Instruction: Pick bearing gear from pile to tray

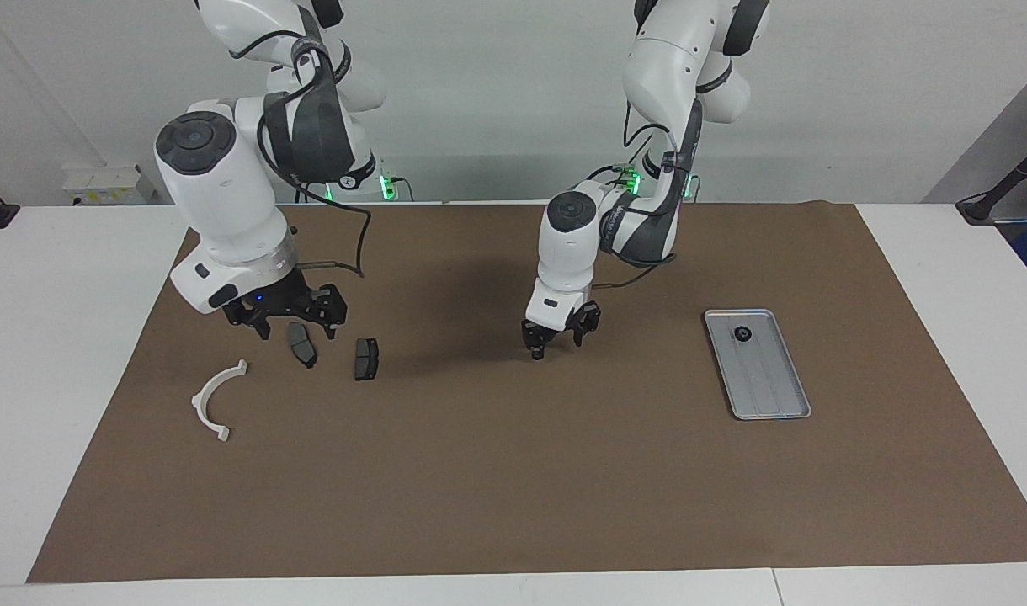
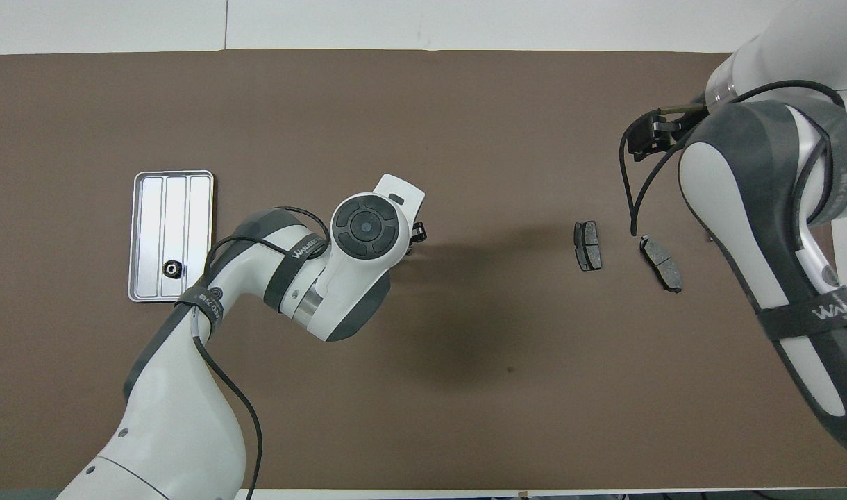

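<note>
The pile lies at the right arm's end of the brown mat: a white half-ring bracket (image 1: 217, 400) and two dark grey brake-pad pieces (image 1: 304, 348) (image 1: 366, 358), also seen in the overhead view (image 2: 661, 254) (image 2: 588, 245). My right gripper (image 1: 298, 328) hangs open well above the pad nearest the bracket. The silver ribbed tray (image 1: 758, 364) (image 2: 187, 208) lies at the left arm's end, with one small black round part (image 1: 742, 334) (image 2: 171, 268) in its end nearer the robots. My left gripper (image 1: 557, 342) is open and low over the mat's middle, holding nothing I can see.
The brown mat (image 1: 513, 488) covers most of the white table. In the overhead view the right arm (image 2: 777, 208) hides the bracket, and the left arm (image 2: 326, 278) hides its own gripper. Cables loop from both wrists.
</note>
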Robot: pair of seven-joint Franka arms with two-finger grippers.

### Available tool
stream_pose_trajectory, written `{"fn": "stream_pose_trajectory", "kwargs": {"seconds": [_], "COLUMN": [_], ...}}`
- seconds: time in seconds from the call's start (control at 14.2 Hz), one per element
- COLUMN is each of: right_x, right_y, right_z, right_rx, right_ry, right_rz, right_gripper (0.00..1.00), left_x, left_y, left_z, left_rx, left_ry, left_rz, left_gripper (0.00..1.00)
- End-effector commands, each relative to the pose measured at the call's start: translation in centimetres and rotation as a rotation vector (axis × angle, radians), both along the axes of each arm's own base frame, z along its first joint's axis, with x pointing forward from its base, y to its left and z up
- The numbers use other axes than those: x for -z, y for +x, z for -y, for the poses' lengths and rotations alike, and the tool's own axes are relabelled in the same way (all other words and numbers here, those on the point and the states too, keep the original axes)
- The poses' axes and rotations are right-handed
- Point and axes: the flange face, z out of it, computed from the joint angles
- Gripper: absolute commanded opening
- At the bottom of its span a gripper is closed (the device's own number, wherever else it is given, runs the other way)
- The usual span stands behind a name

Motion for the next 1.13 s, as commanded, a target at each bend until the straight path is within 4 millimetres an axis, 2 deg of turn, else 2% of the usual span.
{"fn": "stream_pose_trajectory", "kwargs": {"seconds": [0.0, 0.35, 0.42, 0.56, 0.63, 0.7, 0.84, 1.06], "right_x": [-0.7, -0.7, -0.7, -0.8, -1.2, -1.4, -2.3, -4.4], "right_y": [-0.8, -0.8, -0.8, -0.8, -0.9, -1.0, -2.1, -5.2], "right_z": [0.5, 0.9, 0.9, 1.5, 2.0, 2.0, 1.8, 1.4], "right_rx": [-0.016, -0.003, -0.005, 0.002, 0.009, 0.009, 0.004, -0.001], "right_ry": [0.007, 0.016, 0.016, 0.018, 0.018, 0.017, 0.013, 0.006], "right_rz": [-0.008, -0.002, -0.002, -0.001, 0.004, 0.004, 0.01, 0.035], "right_gripper": [1.0, 1.0, 1.0, 1.0, 1.0, 1.0, 1.0, 1.0], "left_x": [0.1, 0.2, 0.9, 1.0, 2.3, 2.5, 2.4, 2.4], "left_y": [-1.3, -1.7, -1.7, -1.4, -1.4, -0.5, -0.5, -0.4], "left_z": [1.9, 2.5, 2.6, 2.6, 2.8, 3.4, 3.4, 3.4], "left_rx": [0.005, 0.017, 0.018, 0.022, 0.023, 0.019, 0.021, 0.025], "left_ry": [0.014, 0.001, 0.004, 0.005, 0.023, 0.017, 0.026, 0.025], "left_rz": [-0.019, -0.002, -0.005, -0.003, -0.024, -0.019, -0.027, -0.021], "left_gripper": [0.79, 0.79, 0.79, 0.79, 0.79, 0.79, 0.79, 0.78]}}
